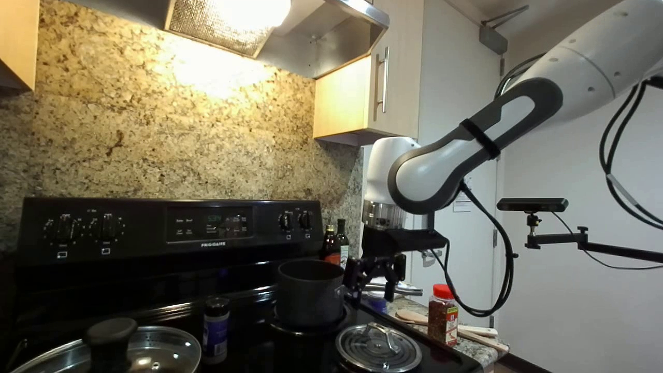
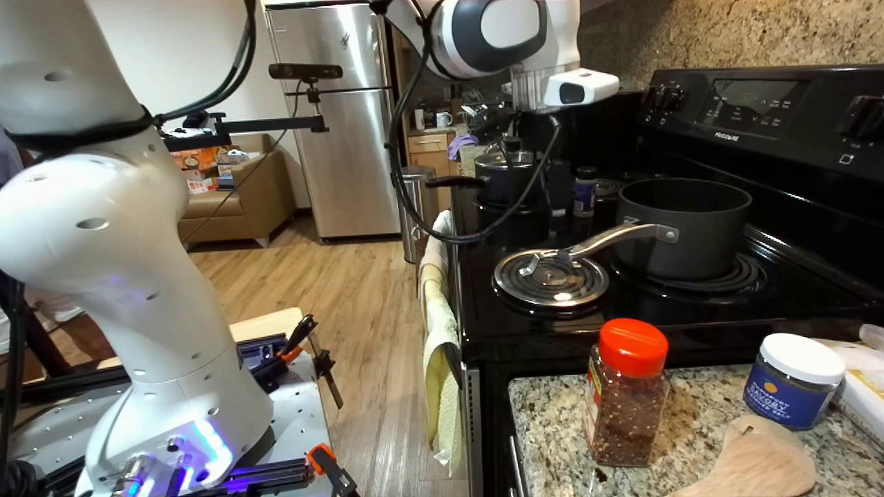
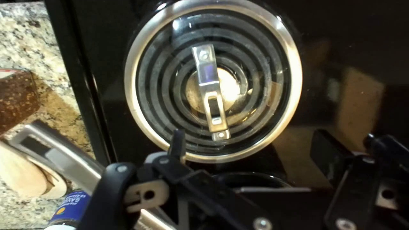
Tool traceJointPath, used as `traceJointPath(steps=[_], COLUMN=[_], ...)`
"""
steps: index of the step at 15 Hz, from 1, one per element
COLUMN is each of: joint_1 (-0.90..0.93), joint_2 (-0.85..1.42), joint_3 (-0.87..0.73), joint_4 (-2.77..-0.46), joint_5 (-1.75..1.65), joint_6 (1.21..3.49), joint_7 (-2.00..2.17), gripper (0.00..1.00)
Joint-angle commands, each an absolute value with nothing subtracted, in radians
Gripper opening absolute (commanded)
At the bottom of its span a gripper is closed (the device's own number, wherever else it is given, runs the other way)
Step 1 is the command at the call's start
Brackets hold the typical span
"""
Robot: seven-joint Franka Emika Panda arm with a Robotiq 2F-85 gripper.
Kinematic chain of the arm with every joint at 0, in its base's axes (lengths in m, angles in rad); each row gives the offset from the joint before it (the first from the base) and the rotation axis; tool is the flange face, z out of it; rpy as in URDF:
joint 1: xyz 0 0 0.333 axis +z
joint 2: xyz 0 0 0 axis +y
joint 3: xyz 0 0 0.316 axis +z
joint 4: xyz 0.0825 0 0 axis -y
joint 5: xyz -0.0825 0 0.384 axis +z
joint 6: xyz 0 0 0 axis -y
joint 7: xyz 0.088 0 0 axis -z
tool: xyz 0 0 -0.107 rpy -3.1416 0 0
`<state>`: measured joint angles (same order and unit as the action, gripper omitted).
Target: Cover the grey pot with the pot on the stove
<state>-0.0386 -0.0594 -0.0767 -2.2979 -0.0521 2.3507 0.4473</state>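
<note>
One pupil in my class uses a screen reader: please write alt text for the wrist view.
A glass lid with a metal rim and handle lies over a coil burner on the black stovetop. The open tool at the bottom holds nothing; at lower left are a metal pot handle and a blue-labelled jar.

Dark grey round metal pot (image 2: 680, 238): upright on back burner (image 2: 746, 276) of shiny black stove (image 1: 279, 357), top open, floor of pot hidden from sight. Long silver metal handle (image 2: 615, 241) sticks out from pot's side. Round clear glass lid (image 2: 551, 279) with shiny silver metal rim: lying flat on front burner (image 3: 145, 92), near pot but apart. Small bent silver metal strap handle (image 3: 209, 82) on top, running across lid's middle. Dark burner rings show through glass. Pale shine spots on lid
</note>
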Motion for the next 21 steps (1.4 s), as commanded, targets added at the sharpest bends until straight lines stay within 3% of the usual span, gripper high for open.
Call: traceJointPath(steps=[1,7,21], joint_1=[-0.068,-0.078,-0.073], joint_2=[-0.163,-0.218,-0.156], joint_3=[-0.069,-0.049,-0.052], joint_4=[-2.355,-2.324,-2.293], joint_5=[-0.076,-0.059,-0.014], joint_6=[2.303,2.180,2.202], joint_7=[0.482,0.459,0.410], gripper=[1.00,1.00,1.00])
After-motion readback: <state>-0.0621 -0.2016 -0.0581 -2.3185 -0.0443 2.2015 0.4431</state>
